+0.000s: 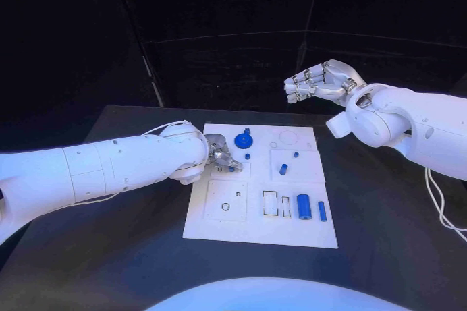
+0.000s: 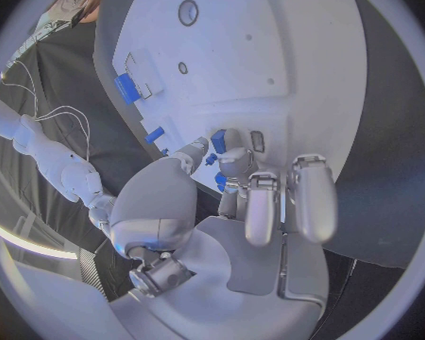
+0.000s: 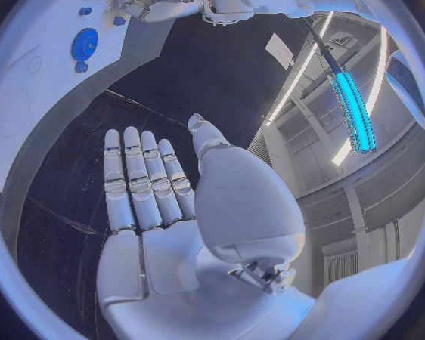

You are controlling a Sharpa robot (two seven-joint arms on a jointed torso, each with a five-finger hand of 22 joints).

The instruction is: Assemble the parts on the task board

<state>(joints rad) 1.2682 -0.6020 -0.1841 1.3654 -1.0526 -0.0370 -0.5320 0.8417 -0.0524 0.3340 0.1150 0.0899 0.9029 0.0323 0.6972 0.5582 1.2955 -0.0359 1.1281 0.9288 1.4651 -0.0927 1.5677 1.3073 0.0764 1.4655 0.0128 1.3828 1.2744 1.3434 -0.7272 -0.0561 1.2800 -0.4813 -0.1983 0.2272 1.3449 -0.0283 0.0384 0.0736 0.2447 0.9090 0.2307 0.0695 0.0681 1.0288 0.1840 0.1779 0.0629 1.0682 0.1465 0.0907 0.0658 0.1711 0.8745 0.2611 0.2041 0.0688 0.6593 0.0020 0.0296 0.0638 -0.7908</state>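
Observation:
The white task board (image 1: 255, 224) lies mid-table. My left hand (image 1: 222, 156) hovers low over its far-left part, and thumb and fingers (image 2: 234, 159) pinch a small blue part (image 2: 218, 140). Beside it stands a blue gear with a knob (image 1: 243, 139), which also shows in the right wrist view (image 3: 84, 44). A small blue peg (image 1: 247, 156) sits just right of the hand. My right hand (image 1: 321, 81) is raised high beyond the board's far-right corner, its fingers (image 3: 141, 174) half curled and holding nothing.
More blue parts lie on the board's right side: a short peg (image 1: 283, 168), a dot-sized piece (image 1: 295, 153), a cylinder (image 1: 304, 206) and a slim bar (image 1: 322, 210). Outlined recesses (image 1: 226, 206) mark the near-left area. Black table (image 1: 117, 257) surrounds the board.

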